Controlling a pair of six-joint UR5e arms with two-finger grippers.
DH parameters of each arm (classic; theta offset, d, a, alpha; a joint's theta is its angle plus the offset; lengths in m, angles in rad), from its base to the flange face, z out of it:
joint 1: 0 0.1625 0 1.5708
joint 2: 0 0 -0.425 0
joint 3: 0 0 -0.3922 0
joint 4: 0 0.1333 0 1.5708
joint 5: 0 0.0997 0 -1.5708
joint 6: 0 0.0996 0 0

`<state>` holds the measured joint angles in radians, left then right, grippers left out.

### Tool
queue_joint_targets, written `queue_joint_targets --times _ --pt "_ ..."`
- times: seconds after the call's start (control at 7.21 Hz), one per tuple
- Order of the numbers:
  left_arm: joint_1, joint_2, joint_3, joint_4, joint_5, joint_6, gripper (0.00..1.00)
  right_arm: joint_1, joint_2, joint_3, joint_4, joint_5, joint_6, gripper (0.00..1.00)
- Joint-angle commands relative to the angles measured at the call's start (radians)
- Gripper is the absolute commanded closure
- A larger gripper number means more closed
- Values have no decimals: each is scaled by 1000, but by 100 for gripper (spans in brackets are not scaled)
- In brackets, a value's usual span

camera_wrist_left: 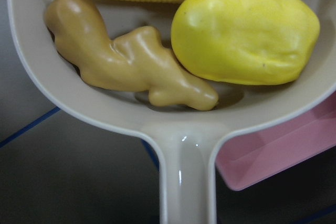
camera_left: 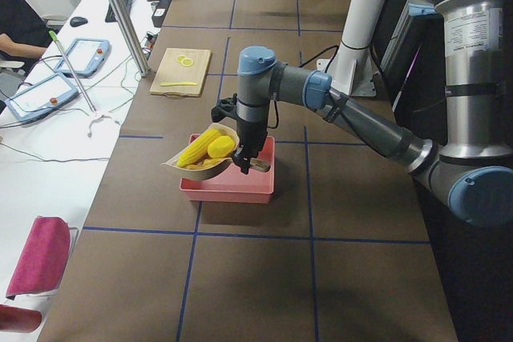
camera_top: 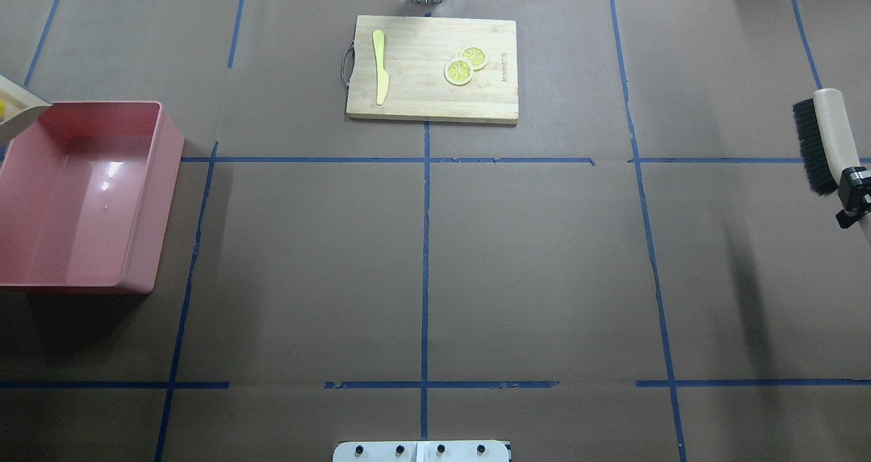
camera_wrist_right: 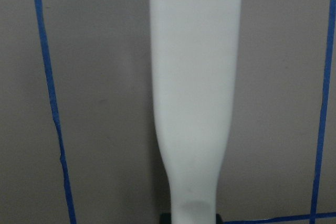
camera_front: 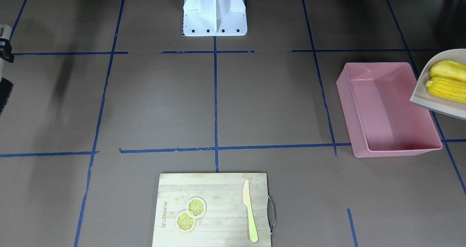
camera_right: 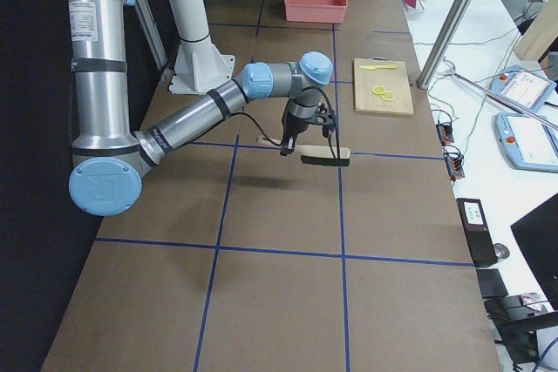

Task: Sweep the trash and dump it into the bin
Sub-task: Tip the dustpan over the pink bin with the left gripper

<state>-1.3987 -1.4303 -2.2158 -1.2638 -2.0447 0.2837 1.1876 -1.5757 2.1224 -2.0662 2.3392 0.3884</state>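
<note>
One brown table (camera_top: pixel 544 258), gridded in blue tape (camera_top: pixel 425 244), bears the pink bin (camera_top: pixel 163 196).

A: From where is the table (camera_front: pixel 145 105) seen in the high views?
B: It is looked down on steeply from across in the front-facing view, the robot's base (camera_front: pixel 214 12) at top centre; in the overhead view it is taken from behind, that base cut off at the bottom edge.
A: What is shared?
B: The cutting board (camera_front: pixel 218 192), bottom centre in one, top centre in the other; the bin (camera_front: pixel 349 112), right in one, left in the other.
A: And the rest?
B: The table is viewed lengthwise from opposite ends, farther off. The wrist views are held very close: one is filled by the dustpan (camera_wrist_left: pixel 184 145), the other by the brush (camera_wrist_right: pixel 194 103).
</note>
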Motion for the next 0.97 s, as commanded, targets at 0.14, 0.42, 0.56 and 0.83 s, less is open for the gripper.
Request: queue_joint_targets --times 0.14,0.42,0.56,0.83 --pt "72 22 -8 -2 145 84 100 0 -33 -6 0 43 0 100" --pt "102 33 -9 0 234 115 100 -3 -73 -9 5 49 -11 100" --pt "113 33 -7 0 277 115 100 -3 -99 -27 61 69 -26 100" --pt "148 31 -41 1 284 115 100 -25 -121 -85 110 132 -23 100"
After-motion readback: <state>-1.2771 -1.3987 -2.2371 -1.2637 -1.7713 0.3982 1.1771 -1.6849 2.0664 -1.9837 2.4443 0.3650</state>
